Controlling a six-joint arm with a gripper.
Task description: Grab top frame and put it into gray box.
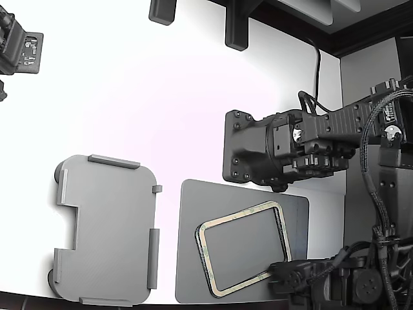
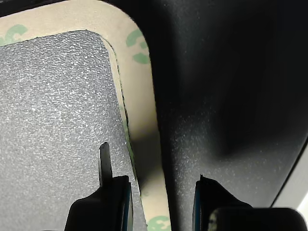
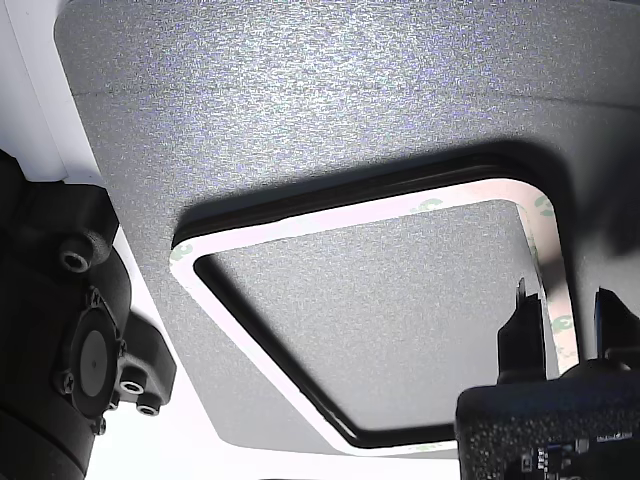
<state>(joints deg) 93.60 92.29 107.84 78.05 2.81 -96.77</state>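
On the dark mat (image 1: 193,258), the top frame's (image 2: 139,110) side runs between the released claw's (image 2: 161,202) fingers.

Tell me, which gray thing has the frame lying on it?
The darker flat mat, at the exterior view's right, holds the frame. The lighter gray box, with raised tabs, sits beside it without one.

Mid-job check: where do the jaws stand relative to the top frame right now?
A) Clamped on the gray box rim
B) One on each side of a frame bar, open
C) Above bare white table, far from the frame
B: in the wrist view the gripper straddles a bar of the top frame, with gaps showing on both sides.
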